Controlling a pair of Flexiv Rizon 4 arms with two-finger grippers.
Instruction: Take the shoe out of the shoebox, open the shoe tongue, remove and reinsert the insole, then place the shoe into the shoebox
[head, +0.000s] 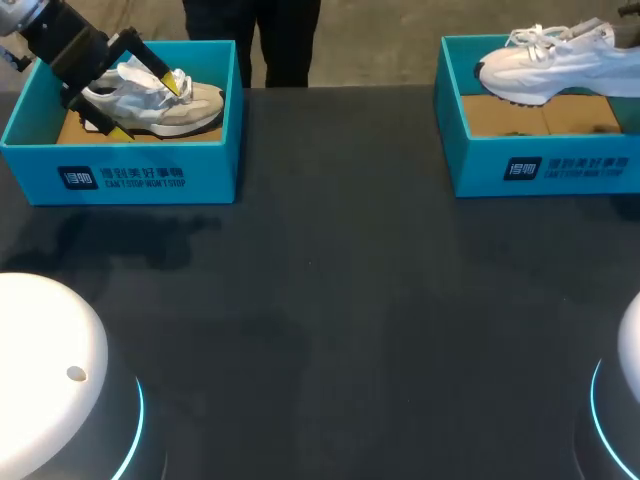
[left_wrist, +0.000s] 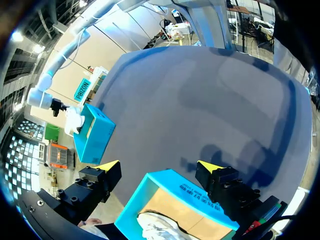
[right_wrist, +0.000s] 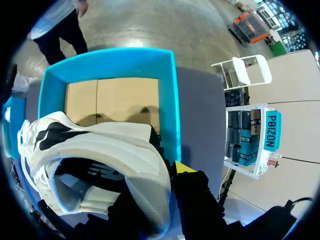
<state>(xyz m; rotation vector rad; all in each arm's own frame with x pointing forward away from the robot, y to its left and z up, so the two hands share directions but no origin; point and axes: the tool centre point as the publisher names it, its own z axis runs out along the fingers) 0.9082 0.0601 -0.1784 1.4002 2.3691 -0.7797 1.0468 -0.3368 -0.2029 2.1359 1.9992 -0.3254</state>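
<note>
Head view: I look down from above and behind, with the left shoebox (head: 120, 175) at the far edge of the tabletop (head: 330, 300).
Left wrist view: close over the left shoebox, facing across to the right shoebox (left_wrist: 95, 140).
Right wrist view: well apart from the left shoebox, hard against a shoe (right_wrist: 100, 145), facing down.
Shared: all three catch the right shoebox.
</note>
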